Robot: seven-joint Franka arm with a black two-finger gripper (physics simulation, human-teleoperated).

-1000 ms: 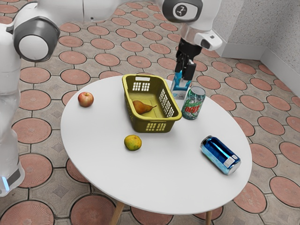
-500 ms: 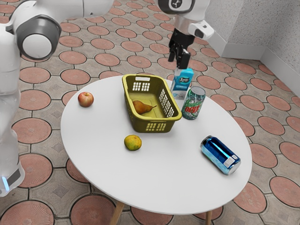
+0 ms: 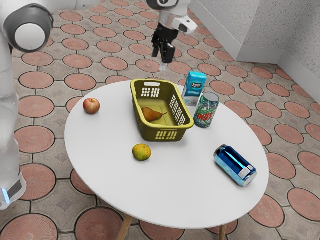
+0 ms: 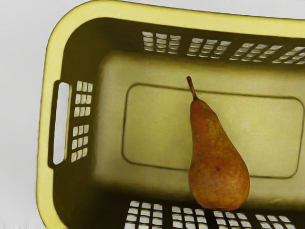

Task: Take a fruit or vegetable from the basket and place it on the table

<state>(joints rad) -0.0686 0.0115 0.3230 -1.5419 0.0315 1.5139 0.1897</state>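
Pear [image 4: 218, 167] in basket [image 4: 44, 119], exterior-view stem toward 3 o'clock | probably firm, smooth, bruisable | best grasped across belly | gripper [image 3: 163, 61]: spread or closed, cannot tell

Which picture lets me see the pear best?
The wrist view: it looks down at the whole pear, stem and all, big and close. The exterior view shows it smaller, from the side, lying in the basket.

A: Arm casing [image 3: 9, 100]?
B: Smooth, white. Dark grey ring [image 3: 30, 14] around round white cap [image 3: 30, 37]. Glowing blue strip [image 3: 6, 195] low down.
A: Gripper [image 3: 163, 63]?
B: Black, angular, jointed.
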